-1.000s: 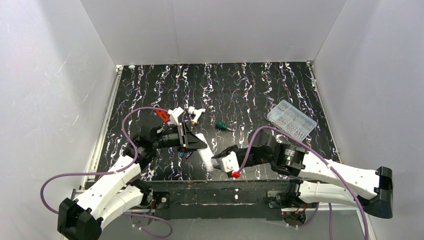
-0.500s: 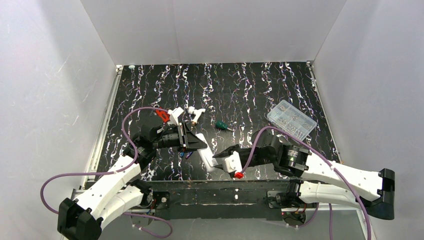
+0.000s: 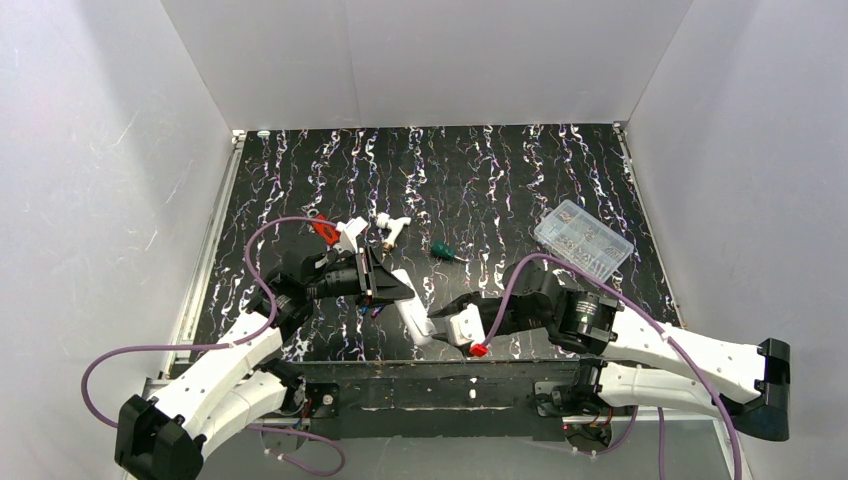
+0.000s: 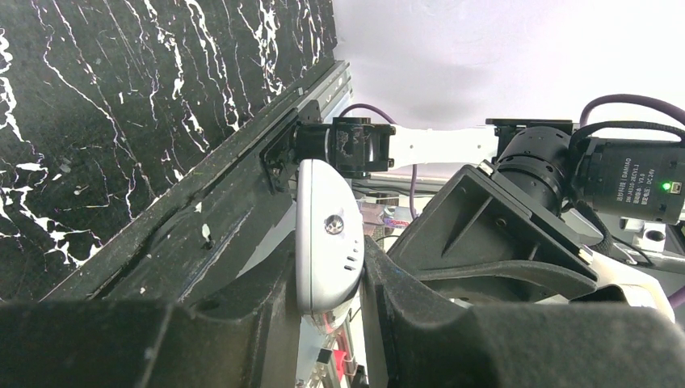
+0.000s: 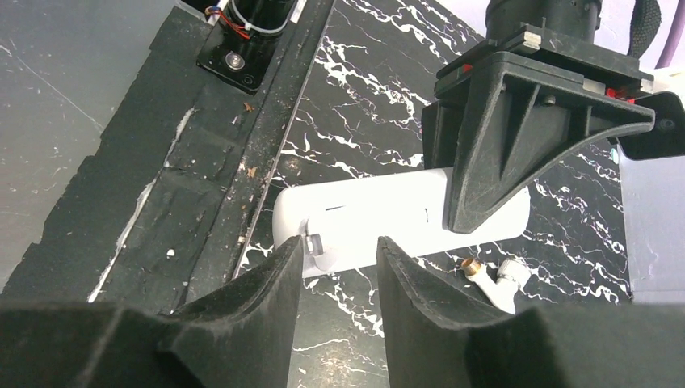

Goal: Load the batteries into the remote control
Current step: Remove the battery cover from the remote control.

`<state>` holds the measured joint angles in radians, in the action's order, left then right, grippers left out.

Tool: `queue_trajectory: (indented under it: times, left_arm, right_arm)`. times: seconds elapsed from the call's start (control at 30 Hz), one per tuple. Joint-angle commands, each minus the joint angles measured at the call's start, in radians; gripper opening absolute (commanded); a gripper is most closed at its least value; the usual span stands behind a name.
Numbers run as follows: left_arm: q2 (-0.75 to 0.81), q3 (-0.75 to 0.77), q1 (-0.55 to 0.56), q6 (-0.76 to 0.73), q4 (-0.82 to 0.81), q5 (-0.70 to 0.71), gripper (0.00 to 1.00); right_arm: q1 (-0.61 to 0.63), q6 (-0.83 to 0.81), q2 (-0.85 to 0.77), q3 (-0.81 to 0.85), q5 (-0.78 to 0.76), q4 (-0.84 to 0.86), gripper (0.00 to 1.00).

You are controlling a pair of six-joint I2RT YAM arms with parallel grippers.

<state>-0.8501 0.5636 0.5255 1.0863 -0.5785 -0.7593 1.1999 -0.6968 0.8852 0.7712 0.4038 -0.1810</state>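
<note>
The remote (image 3: 410, 316) is a white bar near the tabletop's (image 3: 500, 180) near edge, a little left of centre, with one end pointing towards that edge. It is raised off the surface, and the left gripper (image 3: 398, 290) is closed tight on its far part. The left wrist view shows the remote (image 4: 326, 242) pinched between the two black fingers (image 4: 388, 291). The right gripper (image 3: 433, 320) is at its near end with the jaws about half apart and nothing between them. In the right wrist view the remote's (image 5: 380, 217) rounded end, with a small metal contact, sits just past that gap. Small blue shiny batteries (image 3: 376, 311) lie on the tabletop just under the left gripper; their number is hard to tell. Farther off are a white pipe fitting (image 3: 392, 230), a green-handled screwdriver (image 3: 441, 250), and a clear box (image 3: 582, 238) to the right.
</note>
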Motion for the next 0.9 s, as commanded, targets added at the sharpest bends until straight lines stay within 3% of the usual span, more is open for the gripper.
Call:
queue_trajectory:
  times: [0.0, 0.27, 0.47, 0.6, 0.77, 0.87]
  left_arm:
    - [0.012, -0.002, 0.001, 0.003, -0.041, -0.041, 0.0]
    - [0.012, -0.007, 0.001, -0.002, -0.028, -0.011, 0.0]
    - [0.001, -0.025, 0.001, -0.012, -0.066, 0.02, 0.0]
    - [-0.014, -0.022, 0.001, -0.009, -0.094, 0.022, 0.0]
    - [-0.015, -0.021, 0.0, -0.014, -0.09, 0.019, 0.0]
    - [-0.011, -0.021, 0.0, -0.015, -0.087, 0.019, 0.0]
  right_arm:
    - [0.001, 0.024, -0.035, -0.013, 0.016, 0.031, 0.48]
    - [0.001, 0.103, -0.049, -0.01, 0.022, 0.054, 0.56]
    - [0.001, 0.39, -0.094, -0.006, -0.072, 0.117, 0.65]
    - [0.001, 0.606, -0.089, 0.043, -0.109, 0.101, 0.77]
    - [0.007, 0.885, -0.092, 0.065, -0.327, 0.118, 0.8]
    - [0.007, 1.032, -0.023, 0.176, -0.494, -0.046, 0.8]
